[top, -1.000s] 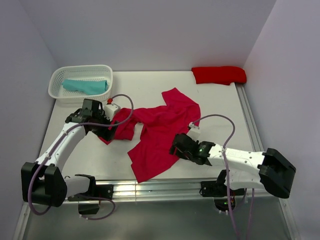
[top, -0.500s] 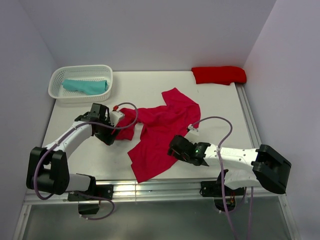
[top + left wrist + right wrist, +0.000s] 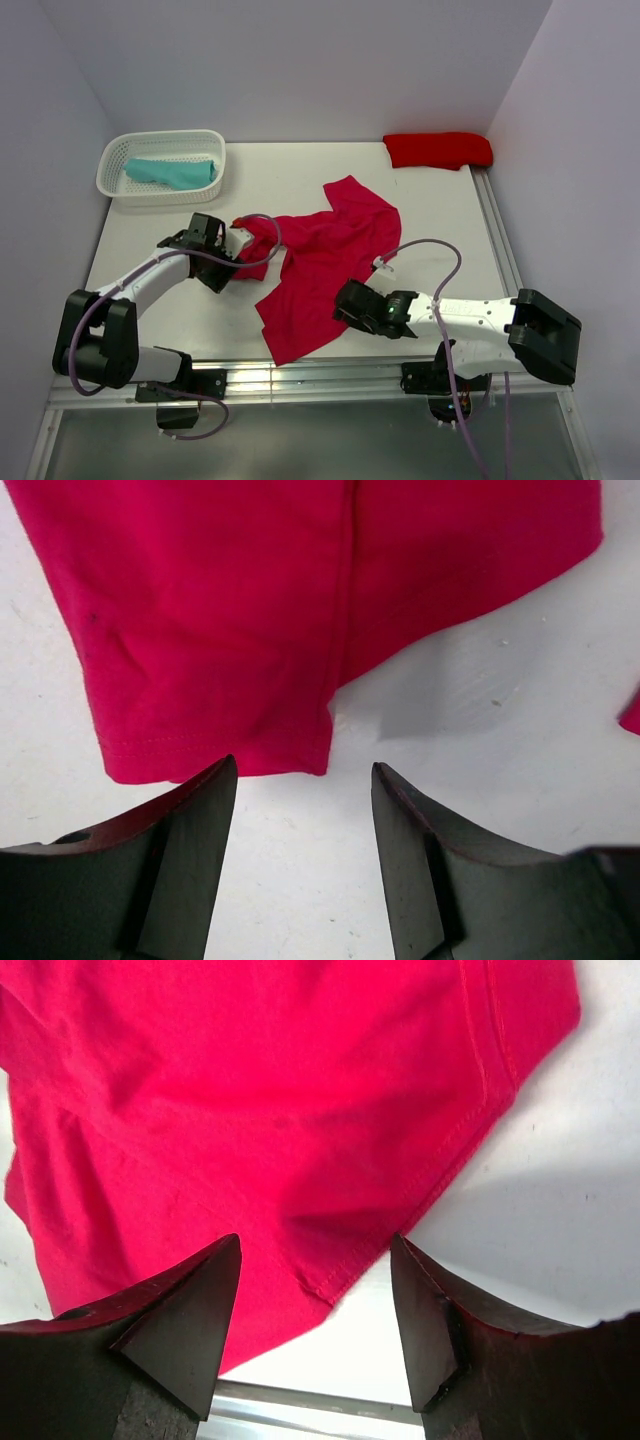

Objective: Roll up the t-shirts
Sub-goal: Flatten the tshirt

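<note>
Gaping empty, the left pincer faces what seems a sleeve hem of the crimson t-shirt; the right pincer, likewise spread, straddles its edge.

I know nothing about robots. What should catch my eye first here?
A raspberry-crimson t-shirt sprawls crumpled across the middle of the table, the left gripper at its sleeve and the right gripper at its near right edge, both open. A scarlet t-shirt lies bundled at the far right corner, and a teal t-shirt sits in a white lattice basket at the far left.
</note>
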Motion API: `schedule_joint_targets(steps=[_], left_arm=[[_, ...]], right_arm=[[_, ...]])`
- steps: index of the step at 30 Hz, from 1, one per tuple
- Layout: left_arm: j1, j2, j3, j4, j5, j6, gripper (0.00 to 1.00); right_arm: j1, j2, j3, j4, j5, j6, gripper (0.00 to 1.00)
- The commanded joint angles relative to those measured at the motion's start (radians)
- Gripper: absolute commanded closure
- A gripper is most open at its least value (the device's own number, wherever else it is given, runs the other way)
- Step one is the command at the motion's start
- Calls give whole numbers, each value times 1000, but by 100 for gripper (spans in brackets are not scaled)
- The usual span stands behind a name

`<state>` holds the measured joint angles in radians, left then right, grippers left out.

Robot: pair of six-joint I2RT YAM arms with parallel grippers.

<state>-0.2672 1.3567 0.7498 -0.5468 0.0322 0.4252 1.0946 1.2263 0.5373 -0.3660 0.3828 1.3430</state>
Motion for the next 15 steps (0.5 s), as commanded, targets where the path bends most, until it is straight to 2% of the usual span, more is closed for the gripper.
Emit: schedule_joint_targets(steps=[1, 8, 12, 15], left_arm=[[-10, 4, -10, 57, -18, 12, 38], [-36, 18, -29, 65, -28, 6, 40], [-47, 36, -44, 88, -83, 3, 41], [-47, 59, -43, 91, -86, -3, 47]], right_arm=[[24, -16, 6, -39, 27, 54, 32], [45, -1, -14, -18, 18, 88, 36], [48, 25, -13, -8, 21, 99, 36], [48, 39, -17, -7, 22, 104, 37]])
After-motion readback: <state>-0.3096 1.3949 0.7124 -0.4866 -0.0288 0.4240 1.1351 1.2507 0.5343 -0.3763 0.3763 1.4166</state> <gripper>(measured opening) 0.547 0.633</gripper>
